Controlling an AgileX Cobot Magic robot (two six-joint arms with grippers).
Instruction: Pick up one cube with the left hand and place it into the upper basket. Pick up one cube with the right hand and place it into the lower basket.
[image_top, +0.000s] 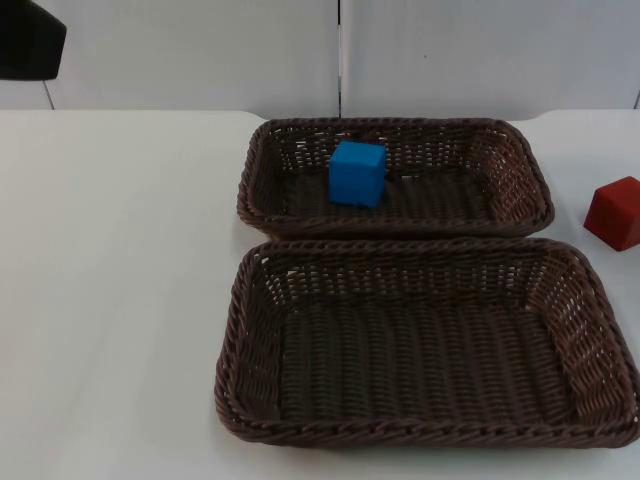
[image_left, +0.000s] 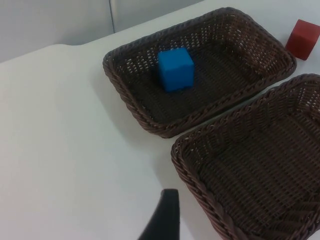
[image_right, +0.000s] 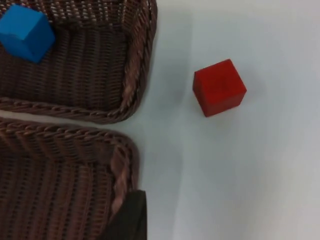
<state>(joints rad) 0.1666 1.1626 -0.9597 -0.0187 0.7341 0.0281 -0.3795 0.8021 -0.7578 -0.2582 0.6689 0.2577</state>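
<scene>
- I can read no text, label, brand, number or sign anywhere from here.
- The blue cube (image_top: 357, 172) has plain faces, and so does the red cube (image_top: 614, 211).
- The upper basket (image_top: 395, 225) and the lower basket (image_top: 430, 430) are bare brown weave with no tag.
- The bench (image_top: 110, 300) is unmarked white.

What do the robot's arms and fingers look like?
They are black. A dark, blocky piece of the left arm peeks in near the grey wall. The left gripper's fingertip is a smooth black wedge that narrows toward its tip, and the right gripper's fingertip is a similar dark wedge.
</scene>
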